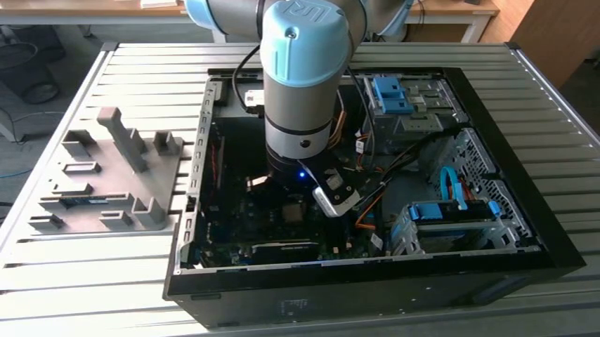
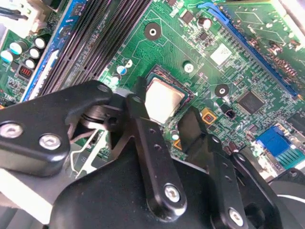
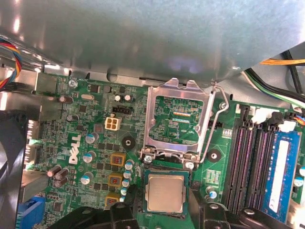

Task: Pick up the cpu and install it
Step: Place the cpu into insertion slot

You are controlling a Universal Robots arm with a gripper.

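Tool (image 3: 165, 206) hovers, two fingers (image 3: 126, 215) flanking one cpu (image 3: 165, 192) in one socket (image 3: 167, 171).

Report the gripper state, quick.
Gripper: partly closed; its black fingers straddle the square silver CPU seated in the dark motherboard socket.

Table: grey slatted metal tabletop (image 1: 140, 67)
Floor: blue-grey floor (image 1: 24, 151) beside it
Behind: pale wooden desk (image 1: 84, 10), brown wooden cabinet (image 1: 553, 35)

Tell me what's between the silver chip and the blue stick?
Long empty slots separate the silver chip and blue stick, in the first wrist view.
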